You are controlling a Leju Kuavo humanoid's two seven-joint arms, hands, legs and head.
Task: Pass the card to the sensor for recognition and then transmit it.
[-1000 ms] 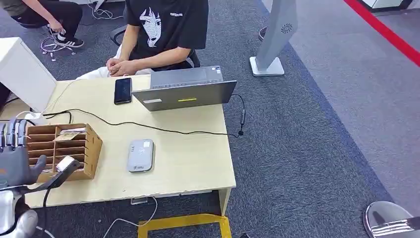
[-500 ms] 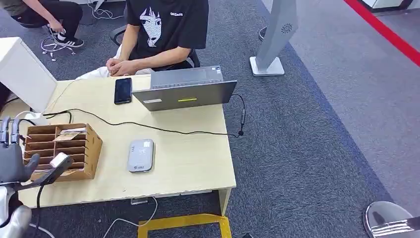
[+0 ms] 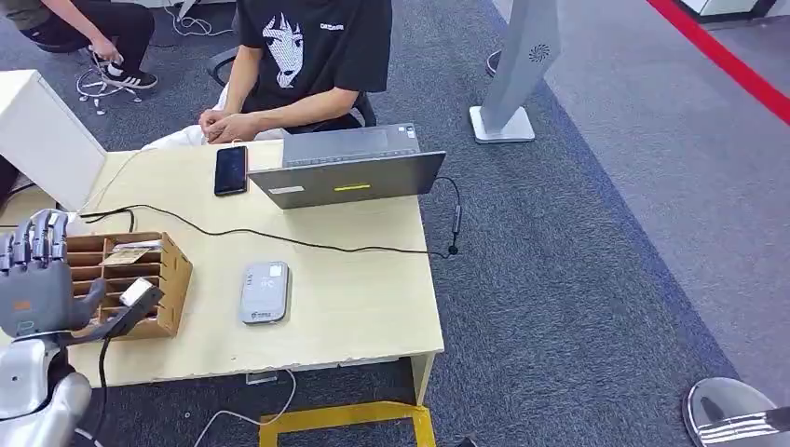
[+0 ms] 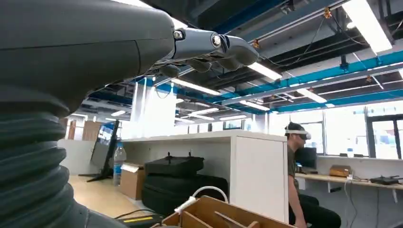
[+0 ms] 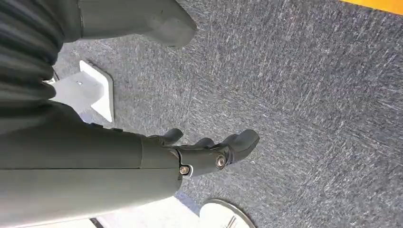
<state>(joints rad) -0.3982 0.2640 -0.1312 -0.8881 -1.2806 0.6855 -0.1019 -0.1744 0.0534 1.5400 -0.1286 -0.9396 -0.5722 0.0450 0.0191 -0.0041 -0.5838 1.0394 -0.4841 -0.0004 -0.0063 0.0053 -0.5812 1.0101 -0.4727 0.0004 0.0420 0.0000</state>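
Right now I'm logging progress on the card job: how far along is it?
Barely started. Nothing looks done: a card lies in the wooden slotted card holder, and the grey flat sensor pad on the light wooden table is bare. In hand: the left hand hovers at the holder, fingers spread, holding nothing. Left: pick, scan, hand over.

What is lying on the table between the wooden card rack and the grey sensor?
Nothing: in the head view, bare tabletop separates the wooden card rack from the grey sensor.
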